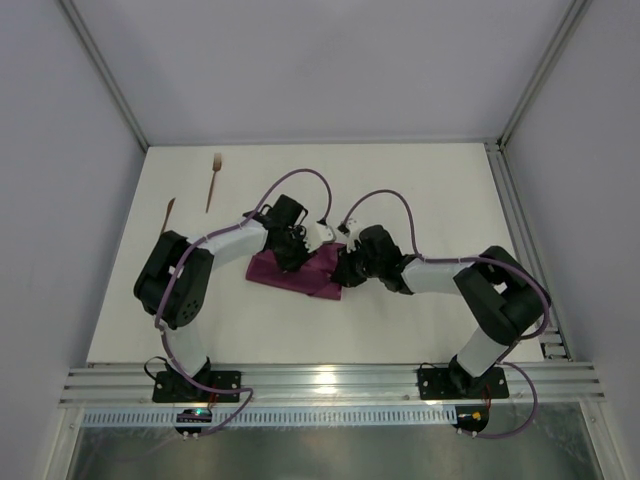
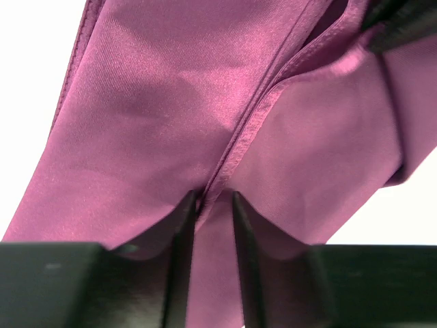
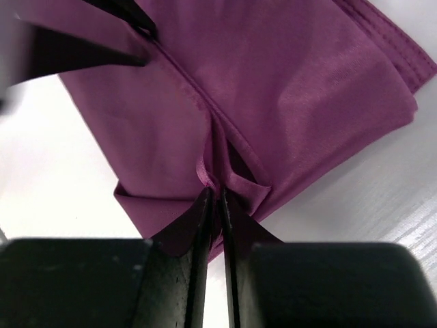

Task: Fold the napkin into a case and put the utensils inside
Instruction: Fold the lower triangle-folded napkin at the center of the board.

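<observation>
The plum-purple napkin (image 1: 290,276) lies partly folded in layers at the table's middle. My left gripper (image 1: 292,250) presses down on its left part. In the left wrist view its jaws (image 2: 213,195) stand a little apart, with a hemmed edge (image 2: 252,123) running up to the left finger and smooth cloth showing in the gap. My right gripper (image 1: 341,272) is at the napkin's right end, and in the right wrist view its jaws (image 3: 213,191) are shut on a raised fold of the napkin (image 3: 287,89). The utensils lie far left: the fork (image 1: 214,181) and the knife-like stick (image 1: 169,212).
Aluminium rails run along the table's near edge (image 1: 330,382) and right side (image 1: 520,230). Purple cables (image 1: 380,200) loop over both wrists. The right gripper's dark fingers (image 2: 403,27) show at the top right of the left wrist view.
</observation>
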